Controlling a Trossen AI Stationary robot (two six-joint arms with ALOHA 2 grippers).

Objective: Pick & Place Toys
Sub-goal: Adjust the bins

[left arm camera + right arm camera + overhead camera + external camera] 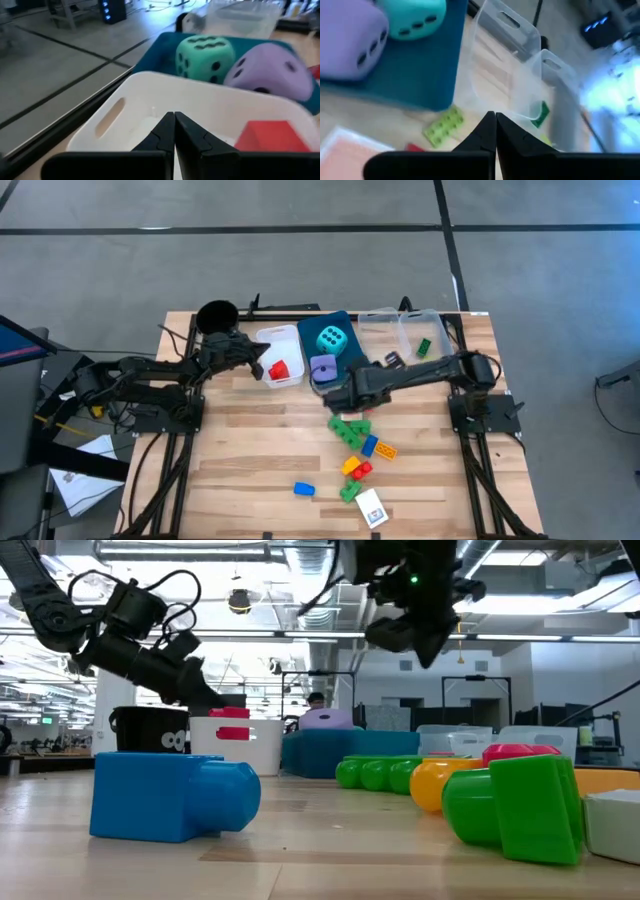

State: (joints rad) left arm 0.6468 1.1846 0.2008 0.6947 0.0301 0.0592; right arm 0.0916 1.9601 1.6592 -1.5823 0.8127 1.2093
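My left gripper is shut and empty, its tips over the white bin, beside the red brick lying in it. My right gripper is shut and empty, raised above the table just in front of the blue bin. That bin holds the cyan die and the purple die. Loose bricks lie on the table: green, blue and orange, yellow and red, blue. A card lies near the front edge.
A clear bin at the far right holds a green brick. A black round cup stands at the far left behind my left gripper. The left half of the table in front of the bins is bare wood.
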